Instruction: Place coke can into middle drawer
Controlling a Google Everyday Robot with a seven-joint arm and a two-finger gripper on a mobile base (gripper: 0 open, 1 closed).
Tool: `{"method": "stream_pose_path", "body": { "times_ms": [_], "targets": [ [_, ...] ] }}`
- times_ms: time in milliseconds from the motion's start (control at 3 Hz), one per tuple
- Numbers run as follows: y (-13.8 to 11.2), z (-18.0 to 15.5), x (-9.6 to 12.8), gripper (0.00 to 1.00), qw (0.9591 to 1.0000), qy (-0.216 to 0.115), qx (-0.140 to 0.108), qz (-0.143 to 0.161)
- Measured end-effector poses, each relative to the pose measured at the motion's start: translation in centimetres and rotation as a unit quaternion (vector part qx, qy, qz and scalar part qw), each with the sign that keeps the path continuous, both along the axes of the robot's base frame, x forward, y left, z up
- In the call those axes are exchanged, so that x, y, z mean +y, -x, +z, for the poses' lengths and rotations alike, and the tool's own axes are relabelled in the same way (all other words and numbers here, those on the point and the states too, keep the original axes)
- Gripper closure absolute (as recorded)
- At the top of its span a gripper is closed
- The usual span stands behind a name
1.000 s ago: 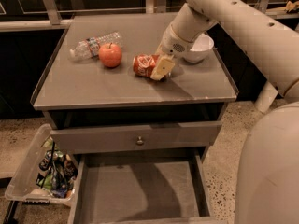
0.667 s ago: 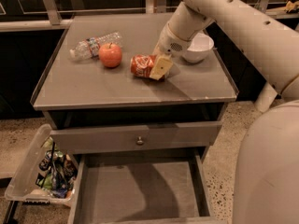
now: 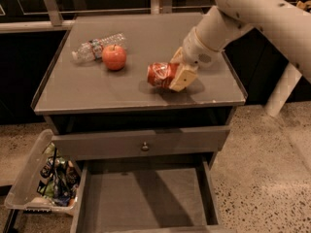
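One of each: clamping red-orange coke can (image 3: 159, 74) between jaws of cream gripper (image 3: 175, 76), near red apple (image 3: 114, 57), clear plastic bottle (image 3: 93, 47), above open grey middle drawer (image 3: 146, 200).

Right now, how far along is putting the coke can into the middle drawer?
Done: the middle drawer stands pulled open below. In hand: the hand grips the coke can, which is held sideways at the cabinet top; whether it has lifted off is unclear. Left: carry the can down over the drawer and release it inside.
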State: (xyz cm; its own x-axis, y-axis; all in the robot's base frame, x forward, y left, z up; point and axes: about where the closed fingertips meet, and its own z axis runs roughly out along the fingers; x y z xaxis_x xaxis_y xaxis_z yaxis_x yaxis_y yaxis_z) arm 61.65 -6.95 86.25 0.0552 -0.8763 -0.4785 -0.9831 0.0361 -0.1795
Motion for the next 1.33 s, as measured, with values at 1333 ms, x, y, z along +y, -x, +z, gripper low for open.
{"method": "stream_pose_path", "body": {
  "times_ms": [1333],
  "targets": [
    [14.4,-7.3,-6.9,1.0,0.9964,-0.053,-0.066,-0.011]
  ]
}}
